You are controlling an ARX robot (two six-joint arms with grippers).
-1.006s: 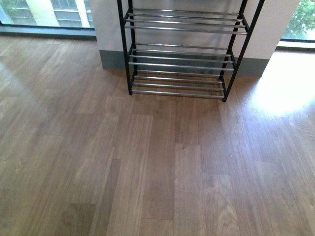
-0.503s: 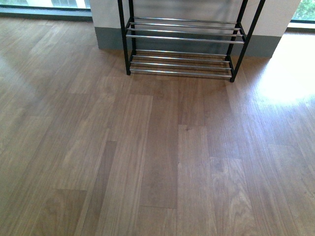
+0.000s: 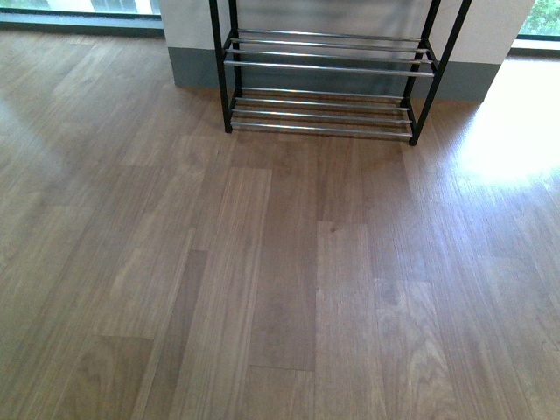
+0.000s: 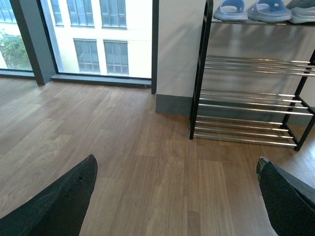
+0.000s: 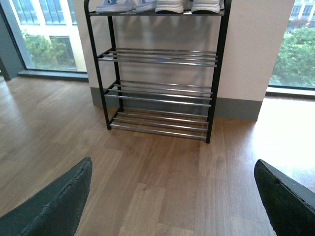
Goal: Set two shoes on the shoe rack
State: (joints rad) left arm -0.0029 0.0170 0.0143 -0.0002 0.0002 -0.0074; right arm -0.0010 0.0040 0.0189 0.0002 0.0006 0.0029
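Note:
The shoe rack [image 3: 324,66], black frame with chrome rods, stands against the wall; the front view shows only its two lowest tiers, both bare. In the left wrist view the shoe rack [image 4: 251,61] carries two pale blue slippers [image 4: 231,9] [image 4: 269,10] and the edge of a grey sneaker [image 4: 302,14] on its top tier. The right wrist view shows the shoe rack [image 5: 157,59] with two slippers [image 5: 115,6] and two white-soled sneakers [image 5: 170,6] [image 5: 205,6] on top. My left gripper [image 4: 177,196] and right gripper [image 5: 172,196] hang open over bare floor, short of the rack, holding nothing.
Wooden plank floor [image 3: 280,280] stretches in front of the rack. A tall window [image 4: 98,39] runs along the wall beside it. A pale wall with grey skirting [image 5: 241,108] stands behind, and a bright sunlit patch [image 3: 516,140] lies on the floor.
The front view has shifted downward since one second ago, so the rack shows higher in the picture with fewer tiers. Nothing differs from half a second ago.

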